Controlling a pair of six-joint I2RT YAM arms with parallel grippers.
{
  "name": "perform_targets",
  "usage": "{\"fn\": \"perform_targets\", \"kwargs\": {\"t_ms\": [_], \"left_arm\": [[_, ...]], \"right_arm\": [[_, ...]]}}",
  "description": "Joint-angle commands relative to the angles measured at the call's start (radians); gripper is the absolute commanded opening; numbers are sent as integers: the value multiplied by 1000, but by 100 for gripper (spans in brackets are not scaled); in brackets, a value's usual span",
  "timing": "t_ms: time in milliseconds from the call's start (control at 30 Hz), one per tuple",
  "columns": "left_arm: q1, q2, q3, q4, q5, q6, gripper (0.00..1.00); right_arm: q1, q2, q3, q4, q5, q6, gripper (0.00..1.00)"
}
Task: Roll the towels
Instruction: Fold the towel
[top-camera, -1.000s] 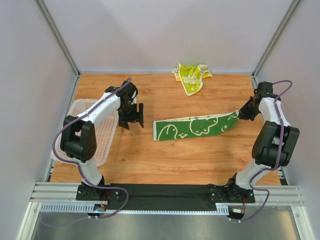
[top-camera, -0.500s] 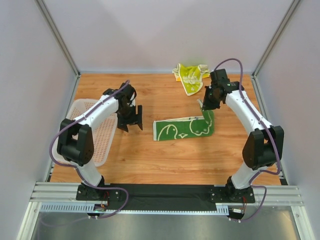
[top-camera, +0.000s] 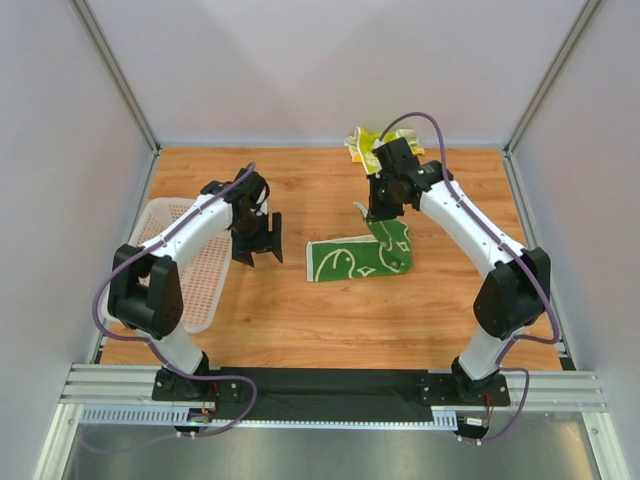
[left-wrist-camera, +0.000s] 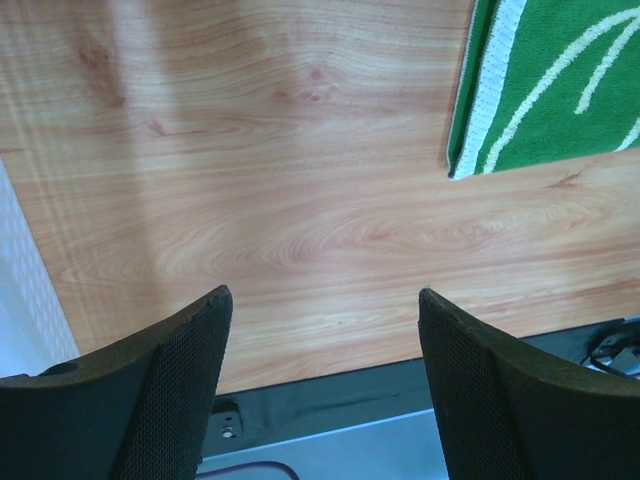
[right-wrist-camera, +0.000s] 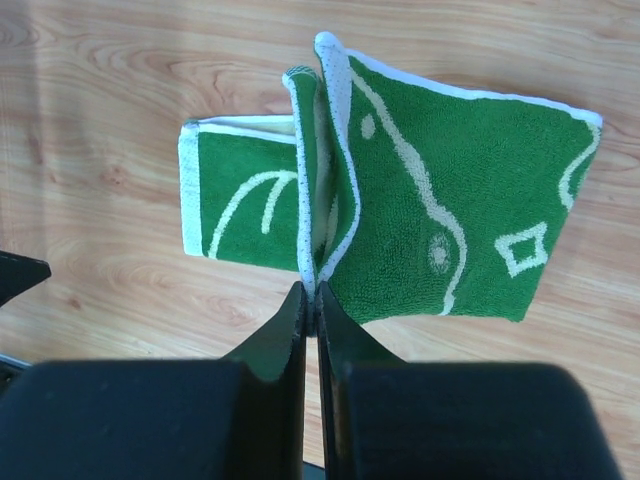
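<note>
I am pinching the green towel (right-wrist-camera: 450, 200) by its edge in my closed right jaws. My left jaws are gaping wide, gripping nothing.

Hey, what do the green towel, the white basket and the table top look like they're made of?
The green towel: soft terry-like cloth, matte, with a fuzzy pile and a white woven border. The basket: probably white plastic, going by its even grid of small holes. The table top: wood grain with a slight sheen; solid wood or printed laminate, hard to tell.
</note>
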Motion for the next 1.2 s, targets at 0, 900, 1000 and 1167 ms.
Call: {"fn": "perform_targets", "kwargs": {"t_ms": [0,900,1000,1167], "left_arm": [[14,-48,-3,14,-6,4,81],[21,-42,1,10,-17,7,81],[24,-39,3,8,-20,6,81],[24,-14,43,-30,-41,19,81]], "right_arm": [[31,20,42,0,-2,14,0],[258,204,-40,164,-114,31,26],[260,222,-39,188,-170,46,51],[257,196,-20,244,-240,55,65]]}}
